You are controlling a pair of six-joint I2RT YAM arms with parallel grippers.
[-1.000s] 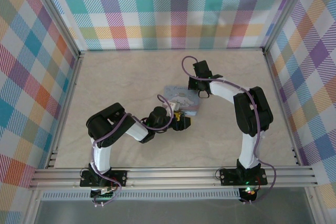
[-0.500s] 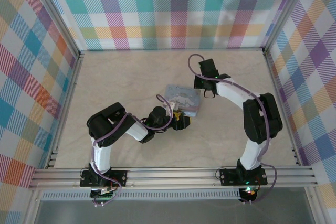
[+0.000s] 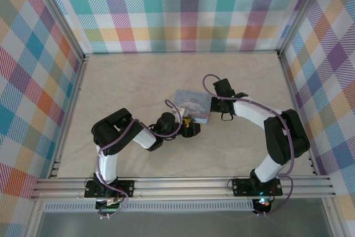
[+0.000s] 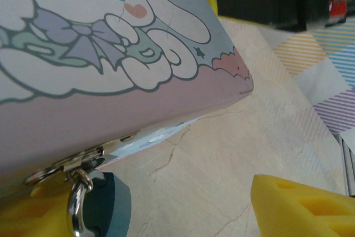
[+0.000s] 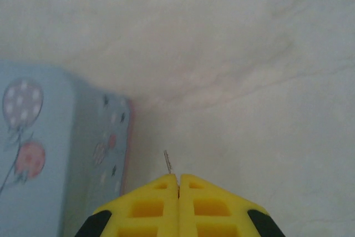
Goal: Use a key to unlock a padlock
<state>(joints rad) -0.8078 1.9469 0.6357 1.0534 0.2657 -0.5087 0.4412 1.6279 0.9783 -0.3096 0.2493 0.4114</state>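
Starting at the near rail (image 3: 183, 184), the two arm bases sit well apart, with bare table (image 3: 222, 154) between them and the work. The left gripper (image 3: 191, 127) reaches to the near edge of the tin (image 3: 192, 104), at about its 6 o'clock. In the left wrist view its yellow fingers (image 4: 302, 206) stand wide apart and grip nothing. The padlock (image 4: 102, 203) hangs from the hasp (image 4: 77, 162) on the tin's lower edge, right at the finger at 7 o'clock; whether they touch I cannot tell. Open marble runs from it to the other finger at 5 o'clock. The right gripper (image 3: 217, 104) stands just beside the tin's edge at 3 o'clock. In the right wrist view its fingers (image 5: 144, 209) are pressed together on the key (image 5: 167, 162), whose thin tip pokes out toward 12 o'clock, near the tin's corner but apart from it. Beyond, from 9 round to 2 o'clock, the table lies bare out to the plaid walls (image 3: 188, 15).
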